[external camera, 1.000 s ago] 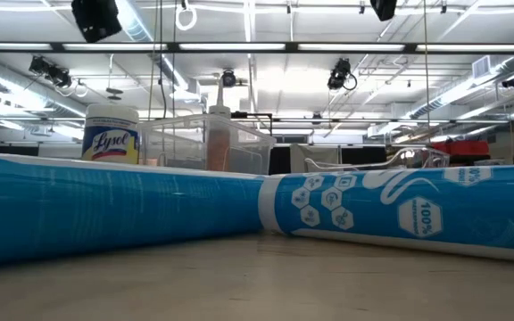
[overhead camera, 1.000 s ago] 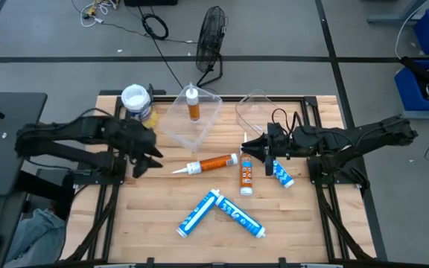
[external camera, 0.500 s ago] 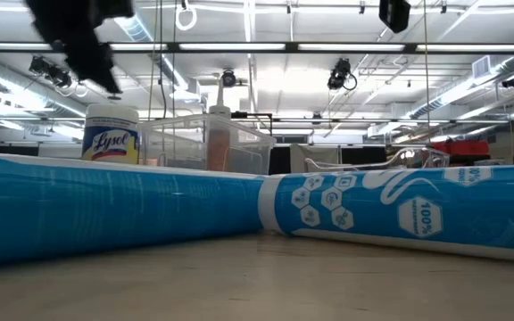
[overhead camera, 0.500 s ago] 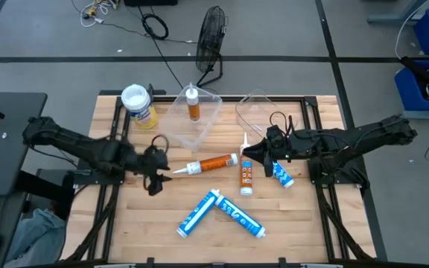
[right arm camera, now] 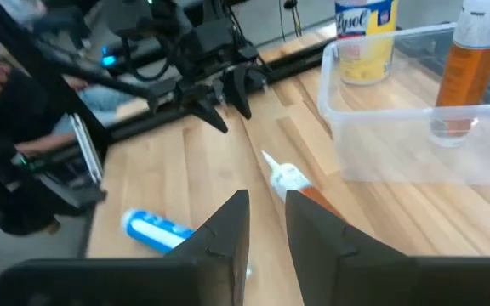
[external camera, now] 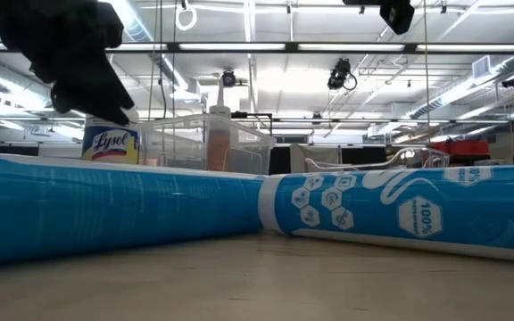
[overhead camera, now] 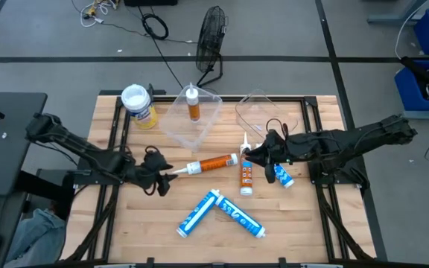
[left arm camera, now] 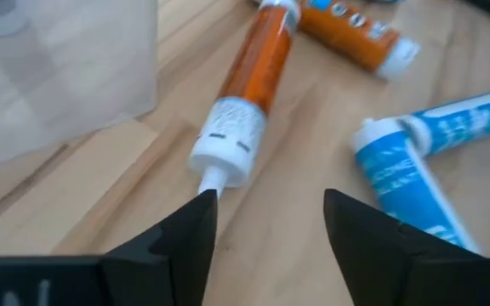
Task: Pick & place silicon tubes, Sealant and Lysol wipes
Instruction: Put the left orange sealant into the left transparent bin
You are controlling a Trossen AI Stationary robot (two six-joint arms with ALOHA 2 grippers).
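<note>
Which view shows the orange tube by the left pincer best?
Left wrist view: the orange tube is at upper centre, nozzle toward the open left pincer. High view shows it small; right wrist view only its nozzle end; low view hides it.

Long white ceiling strip lights (external camera: 257, 46) above me light everything evenly; shadows on the pale wooden table (overhead camera: 162, 216) are faint. My left gripper (external camera: 78, 62) shows motion-blurred; wrist views look soft.

Low view's partly blocked: two blue-white tubes (external camera: 239, 209) span its lower middle, and a dark blurry arm (external camera: 65, 49) covers the top of the Lysol wipes (external camera: 111, 143). Orange tube (left arm camera: 249, 81) runs off frame.
</note>
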